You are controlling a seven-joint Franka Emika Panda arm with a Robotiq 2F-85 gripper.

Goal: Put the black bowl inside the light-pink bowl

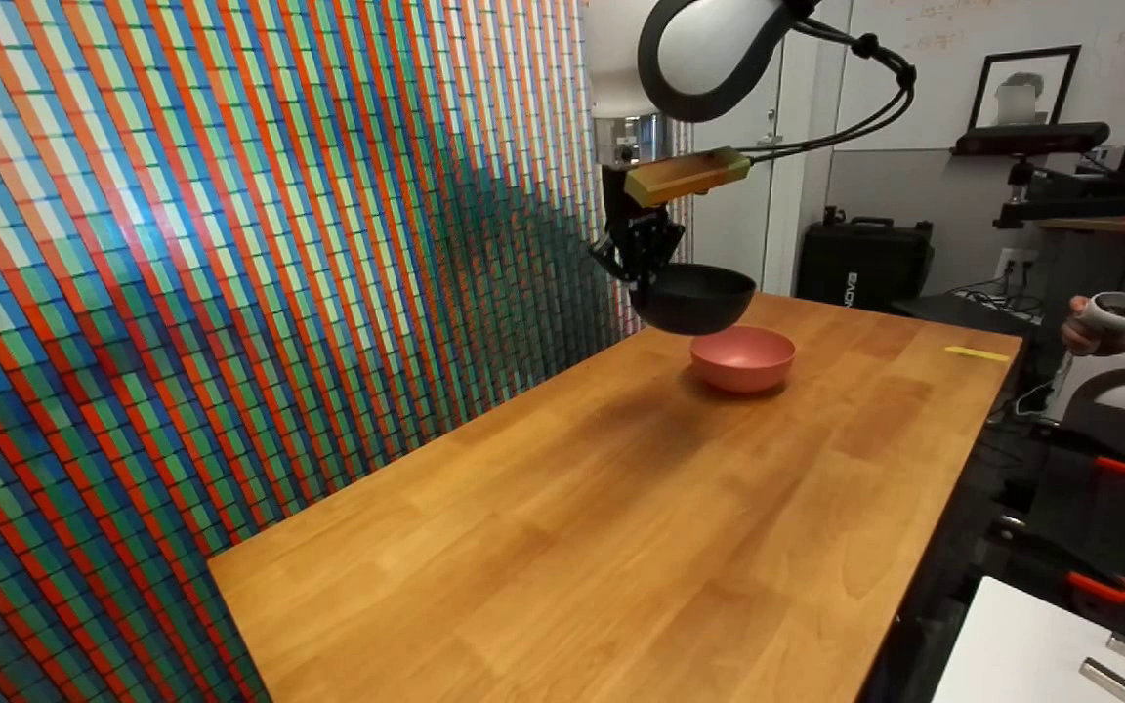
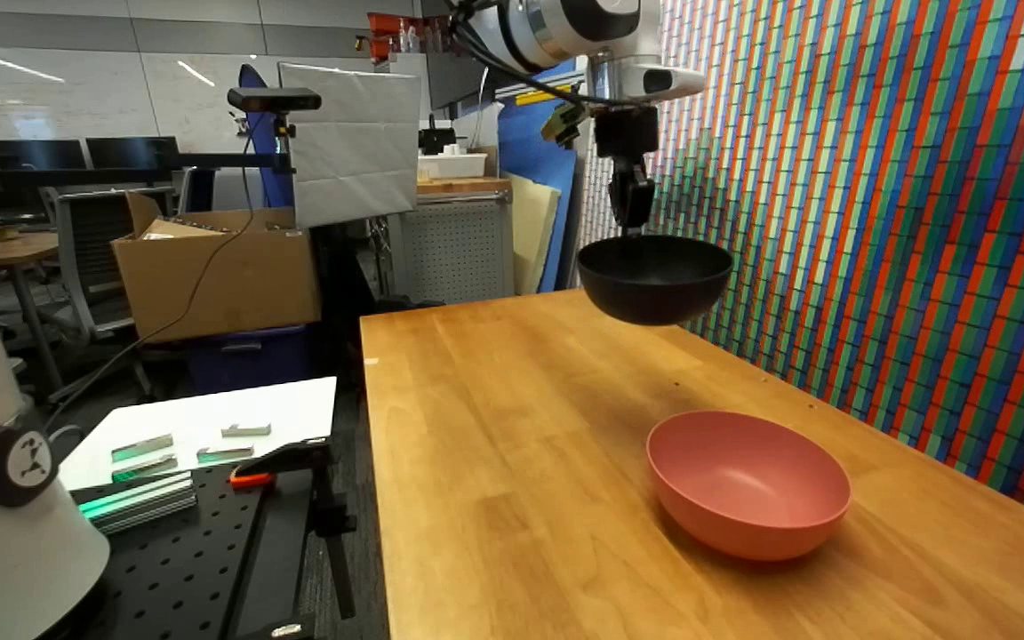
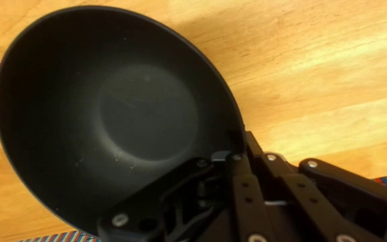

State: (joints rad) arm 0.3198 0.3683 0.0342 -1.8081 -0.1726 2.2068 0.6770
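In an exterior view, the end effector (image 1: 640,278) grips the rounded black bowl (image 1: 697,303) by its rim above the wood-grained desk (image 1: 562,527); a case (image 1: 860,259) reads "NOVA". In an exterior view, the smooth pink bowl (image 2: 750,487) stands on the desk. The wrist view shows the black bowl's flecked inside.

the white, black-banded arm (image 2: 565,37) has black cables (image 1: 905,77) and a black end effector (image 3: 242,150) with silvery screws (image 3: 120,220).

Black bowl (image 2: 654,283) aloft, light-pink bowl (image 2: 749,486) lower, upright, apart
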